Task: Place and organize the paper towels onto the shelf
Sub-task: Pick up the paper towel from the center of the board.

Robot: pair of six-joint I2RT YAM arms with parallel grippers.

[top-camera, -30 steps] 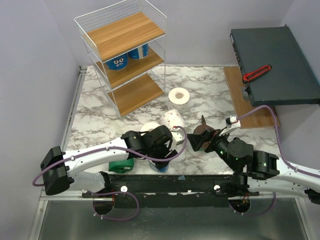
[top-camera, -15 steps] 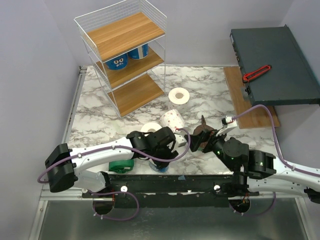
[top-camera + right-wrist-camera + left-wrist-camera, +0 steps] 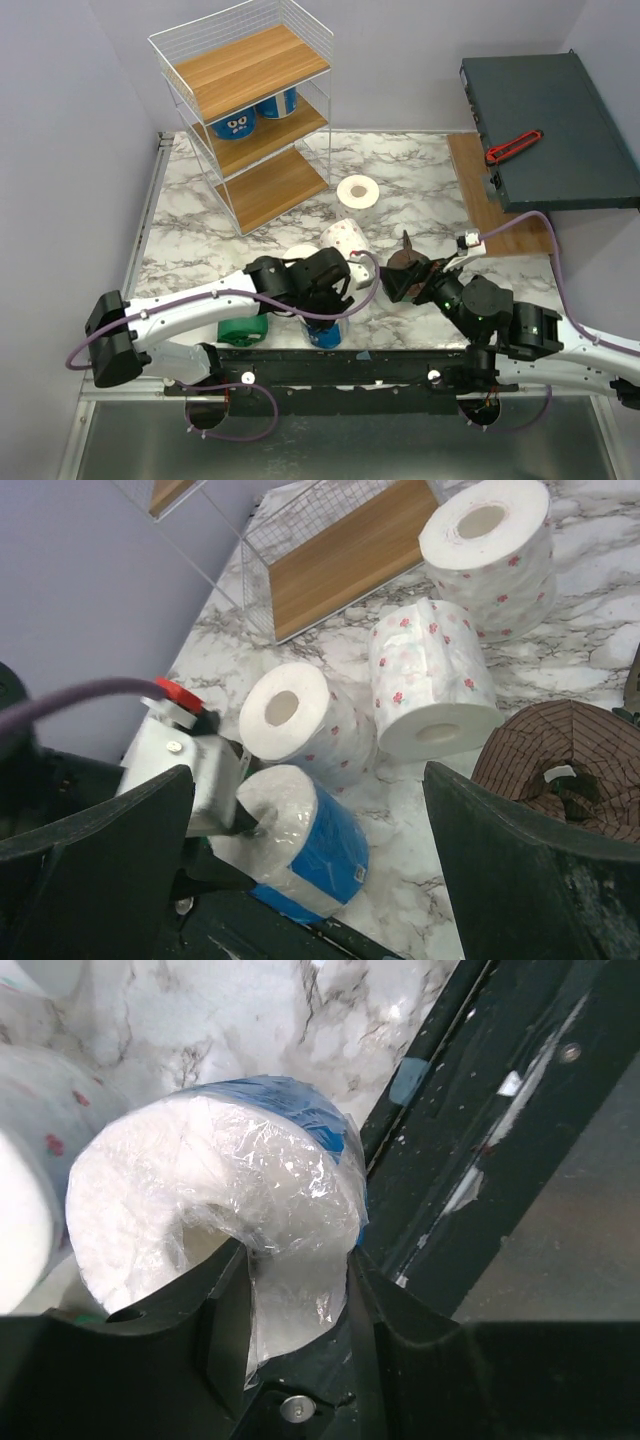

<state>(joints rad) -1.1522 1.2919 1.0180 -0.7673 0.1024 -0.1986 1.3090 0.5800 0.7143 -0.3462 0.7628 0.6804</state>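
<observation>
Blue-wrapped roll (image 3: 210,1180) sits bottom middle of the frame, wall pinched in the half-closed left tool (image 3: 295,1260); right tool (image 3: 308,780) gaping, empty.

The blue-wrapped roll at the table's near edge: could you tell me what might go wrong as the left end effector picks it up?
1. The left end effector pinches only one wall of the blue-wrapped roll, one finger in the core, over slick plastic; it may slip or swing when lifted.
2. It sits at the near edge of the table, so a drop could roll off.
3. A speckled roll lies close beside and could get knocked.
</observation>
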